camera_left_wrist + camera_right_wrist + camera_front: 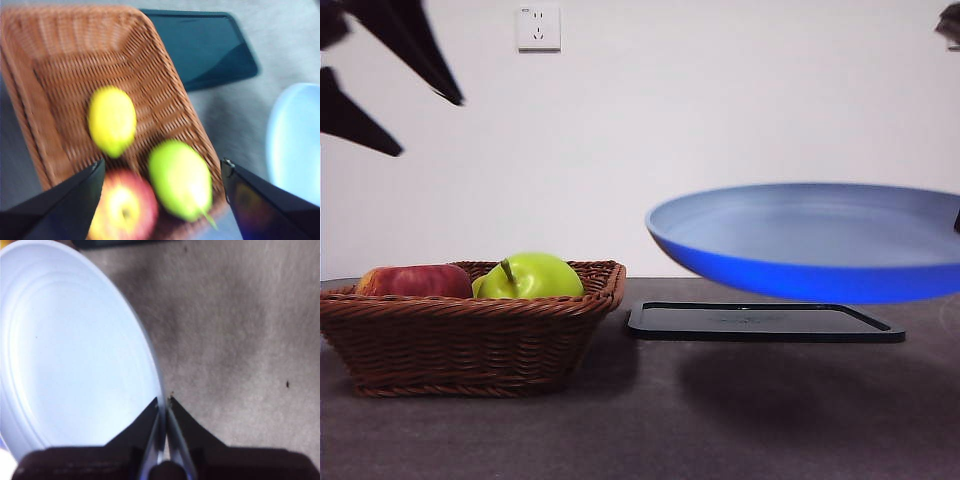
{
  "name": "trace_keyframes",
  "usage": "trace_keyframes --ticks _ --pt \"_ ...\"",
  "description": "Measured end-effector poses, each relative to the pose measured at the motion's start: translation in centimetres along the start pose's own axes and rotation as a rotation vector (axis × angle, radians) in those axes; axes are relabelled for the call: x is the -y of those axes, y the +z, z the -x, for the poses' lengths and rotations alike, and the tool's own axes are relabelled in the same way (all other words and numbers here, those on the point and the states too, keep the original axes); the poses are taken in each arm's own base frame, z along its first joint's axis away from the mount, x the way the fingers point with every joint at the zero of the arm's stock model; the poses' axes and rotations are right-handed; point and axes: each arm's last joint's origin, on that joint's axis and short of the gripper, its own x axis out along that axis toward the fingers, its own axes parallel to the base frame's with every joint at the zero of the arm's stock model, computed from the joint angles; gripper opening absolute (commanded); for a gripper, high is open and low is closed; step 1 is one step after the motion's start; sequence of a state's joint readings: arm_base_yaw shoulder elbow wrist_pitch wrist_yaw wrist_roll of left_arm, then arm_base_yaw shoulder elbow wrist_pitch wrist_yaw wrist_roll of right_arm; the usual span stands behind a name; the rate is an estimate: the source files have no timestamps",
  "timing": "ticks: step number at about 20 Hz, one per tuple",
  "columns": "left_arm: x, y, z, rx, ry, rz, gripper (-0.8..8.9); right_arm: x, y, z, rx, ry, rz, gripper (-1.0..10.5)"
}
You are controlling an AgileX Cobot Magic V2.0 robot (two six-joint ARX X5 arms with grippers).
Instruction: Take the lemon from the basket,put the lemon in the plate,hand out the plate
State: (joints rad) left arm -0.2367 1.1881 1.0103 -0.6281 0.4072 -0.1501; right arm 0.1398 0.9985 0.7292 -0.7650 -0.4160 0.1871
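Observation:
The wicker basket [470, 340] stands at the front left and holds a red apple [415, 281] and a green apple [528, 276]. The lemon [112, 120] lies in the basket [55, 55] in the left wrist view; in the front view it is hidden. My left gripper [162, 170] is open, high above the basket, its jaw tips showing at the top left of the front view [425, 125]. My right gripper [163, 401] is shut on the rim of the light blue plate [810, 240], held tilted in the air above the table at the right. The plate [70, 355] is empty.
A flat black tray [765, 322] lies on the dark table behind and under the raised plate. A wall socket [538, 28] is on the white wall behind. The tray also shows in the left wrist view [205, 47].

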Motion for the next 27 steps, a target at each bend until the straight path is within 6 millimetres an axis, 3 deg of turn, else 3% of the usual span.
trace_keyframes --ticks 3,6,10,15,19,22,25,27 --pt "1.4 2.6 -2.6 -0.044 0.138 -0.106 4.04 -0.2 -0.1 0.5 0.023 0.004 0.01 0.0" --pt "2.3 3.8 -6.0 -0.104 0.208 -0.196 4.04 -0.2 -0.2 0.5 0.024 0.004 0.011 0.0" --pt "2.7 3.2 -11.0 -0.204 0.25 -0.288 4.04 -0.2 -0.2 0.5 0.024 0.004 0.011 0.0" --pt "1.1 1.5 -15.7 -0.33 0.316 -0.293 4.04 -0.2 -0.2 0.5 0.024 0.004 0.011 0.0" --pt "0.8 1.2 -16.4 -0.353 0.32 -0.291 3.98 -0.2 -0.2 0.5 0.024 0.004 0.011 0.0" --pt "0.8 1.2 -16.4 -0.353 0.32 -0.291 1.32 -0.2 -0.2 0.5 0.024 0.004 0.011 0.0" --pt "0.6 1.3 -16.3 -0.348 0.334 -0.307 1.14 -0.2 -0.2 0.5 0.024 0.004 0.011 0.0" --pt "0.8 2.2 -14.4 -0.314 0.345 -0.306 1.14 -0.2 -0.2 0.5 0.024 0.004 0.011 0.0"
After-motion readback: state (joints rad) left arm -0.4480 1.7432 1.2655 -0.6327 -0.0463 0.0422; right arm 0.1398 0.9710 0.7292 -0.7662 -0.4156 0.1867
